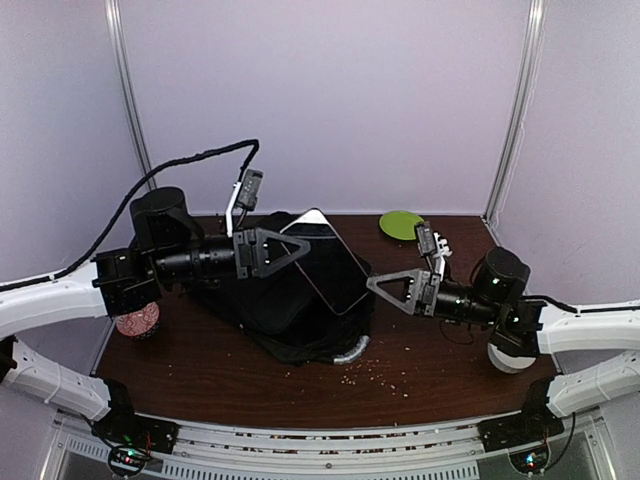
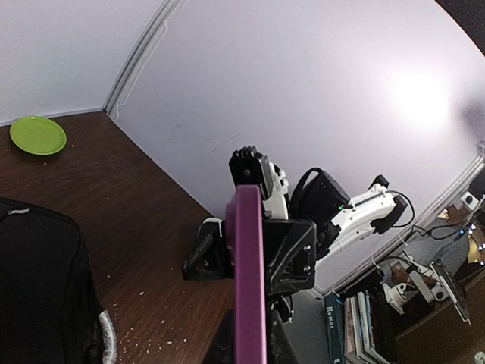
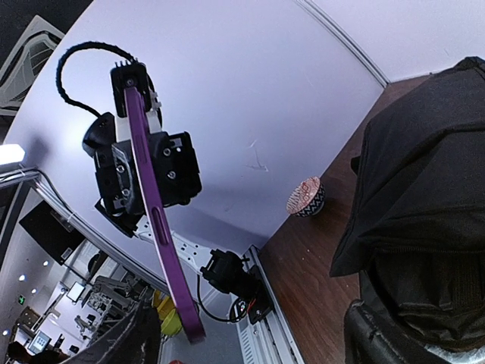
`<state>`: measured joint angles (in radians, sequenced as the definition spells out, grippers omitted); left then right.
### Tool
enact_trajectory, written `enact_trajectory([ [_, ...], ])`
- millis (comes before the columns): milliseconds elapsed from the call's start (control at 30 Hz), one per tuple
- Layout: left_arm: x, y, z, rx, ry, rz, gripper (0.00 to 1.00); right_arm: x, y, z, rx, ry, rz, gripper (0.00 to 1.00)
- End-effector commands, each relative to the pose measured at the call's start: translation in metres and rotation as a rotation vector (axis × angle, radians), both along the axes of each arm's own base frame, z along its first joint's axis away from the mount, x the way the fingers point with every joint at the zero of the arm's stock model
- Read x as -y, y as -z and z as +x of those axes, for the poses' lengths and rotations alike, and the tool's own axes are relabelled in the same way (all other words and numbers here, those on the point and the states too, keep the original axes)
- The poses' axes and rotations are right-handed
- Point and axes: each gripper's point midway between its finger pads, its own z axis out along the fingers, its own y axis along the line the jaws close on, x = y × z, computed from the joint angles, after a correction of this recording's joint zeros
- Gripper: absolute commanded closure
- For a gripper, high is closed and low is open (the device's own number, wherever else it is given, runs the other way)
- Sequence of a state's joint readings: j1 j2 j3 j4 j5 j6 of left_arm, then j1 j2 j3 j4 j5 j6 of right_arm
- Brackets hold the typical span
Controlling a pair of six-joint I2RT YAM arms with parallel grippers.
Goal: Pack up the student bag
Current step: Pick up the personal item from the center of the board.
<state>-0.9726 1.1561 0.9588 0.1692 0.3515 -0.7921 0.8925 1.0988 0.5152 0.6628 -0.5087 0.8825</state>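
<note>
The student bag [image 1: 290, 335] lies slumped in the middle of the table, black, with a silvery rim at its near edge. My left gripper [image 1: 275, 250] is shut on a thin tablet [image 1: 325, 262] with a dark screen and purple edge, holding it above the bag. In the left wrist view the tablet [image 2: 248, 273] shows edge-on between my left gripper [image 2: 248, 341] fingers. My right gripper [image 1: 390, 288] stands open just right of the tablet's far corner. In the right wrist view the tablet [image 3: 155, 220] ends near the left of my right gripper's [image 3: 250, 349] wide-apart fingers [image 3: 125, 341]; the bag [image 3: 424, 189] fills the right side.
A green plate [image 1: 401, 224] sits at the back right, and a patterned bowl [image 1: 138, 321] stands at the left under my left arm. A white round thing [image 1: 510, 360] lies beneath my right arm. Crumbs are scattered on the wood [image 1: 380, 375] in front of the bag.
</note>
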Motion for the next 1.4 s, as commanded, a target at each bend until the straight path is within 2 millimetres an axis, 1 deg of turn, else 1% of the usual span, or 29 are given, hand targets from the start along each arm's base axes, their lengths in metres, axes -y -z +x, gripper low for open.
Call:
enact_trajectory([
  [0, 0.007, -0.046, -0.017, 0.13, 0.068, -0.124, 1.0, -0.003, -0.035, -0.022, 0.041, -0.11, 0.114, 0.2],
  [100, 0.01, -0.047, -0.019, 0.133, 0.076, -0.128, 1.0, -0.012, -0.038, -0.033, 0.03, -0.178, 0.125, 0.3],
  [267, 0.015, -0.044, -0.019, 0.124, 0.083, -0.13, 1.0, -0.017, -0.036, -0.039, 0.003, -0.206, 0.14, 0.59],
  [400, 0.017, -0.04, -0.019, 0.118, 0.084, -0.119, 1.0, -0.013, -0.039, -0.041, -0.001, -0.2, 0.163, 0.76],
  [433, 0.017, -0.037, -0.018, 0.114, 0.078, -0.109, 0.98, -0.012, -0.041, -0.042, -0.001, -0.199, 0.17, 0.8],
  [500, 0.017, -0.033, -0.016, 0.11, 0.069, -0.093, 0.91, -0.009, -0.044, -0.044, 0.006, -0.195, 0.179, 0.88],
  [567, 0.017, -0.029, -0.015, 0.11, 0.061, -0.079, 0.81, -0.006, -0.045, -0.045, 0.009, -0.184, 0.182, 0.95],
  [600, 0.017, -0.026, -0.015, 0.112, 0.061, -0.072, 0.73, -0.005, -0.045, -0.045, 0.011, -0.178, 0.18, 0.99],
  [633, 0.017, -0.023, -0.015, 0.111, 0.059, -0.062, 0.56, -0.003, -0.046, -0.045, 0.015, -0.172, 0.177, 1.0],
  [667, 0.016, -0.017, -0.012, 0.107, 0.045, -0.041, 0.36, -0.001, -0.045, -0.045, 0.02, -0.164, 0.17, 1.0],
  [700, 0.014, -0.009, -0.008, 0.1, 0.015, -0.009, 0.21, 0.001, -0.044, -0.045, 0.022, -0.155, 0.159, 1.0],
  [733, 0.01, 0.0, -0.003, 0.094, -0.02, 0.023, 0.11, 0.002, -0.041, -0.045, 0.025, -0.142, 0.142, 1.0],
  [767, 0.005, 0.007, 0.002, 0.095, -0.06, 0.06, 0.04, 0.005, -0.039, -0.043, 0.031, -0.122, 0.124, 1.0],
  [833, -0.01, 0.027, 0.015, 0.106, -0.162, 0.178, 0.02, 0.012, -0.028, -0.037, 0.042, -0.054, 0.06, 1.0],
  [900, -0.029, 0.047, 0.029, 0.123, -0.272, 0.327, 0.02, 0.027, -0.009, -0.023, 0.028, 0.071, -0.031, 1.0],
  [967, -0.048, 0.07, 0.039, 0.164, -0.371, 0.507, 0.02, 0.049, 0.014, -0.007, -0.007, 0.218, -0.131, 1.0],
  [1033, -0.055, 0.087, 0.04, 0.232, -0.413, 0.684, 0.02, 0.074, 0.036, 0.004, -0.04, 0.347, -0.214, 1.0],
  [1100, -0.053, 0.101, 0.036, 0.309, -0.419, 0.835, 0.02, 0.092, 0.061, 0.009, -0.085, 0.42, -0.28, 1.0],
  [1200, -0.036, 0.125, 0.032, 0.425, -0.387, 1.039, 0.02, 0.111, 0.091, 0.011, -0.162, 0.479, -0.333, 1.0],
  [1267, -0.025, 0.142, 0.036, 0.481, -0.383, 1.159, 0.02, 0.116, 0.108, 0.01, -0.208, 0.493, -0.34, 1.0],
  [1367, -0.013, 0.169, 0.048, 0.514, -0.39, 1.311, 0.02, 0.116, 0.124, 0.009, -0.266, 0.491, -0.308, 1.0],
])
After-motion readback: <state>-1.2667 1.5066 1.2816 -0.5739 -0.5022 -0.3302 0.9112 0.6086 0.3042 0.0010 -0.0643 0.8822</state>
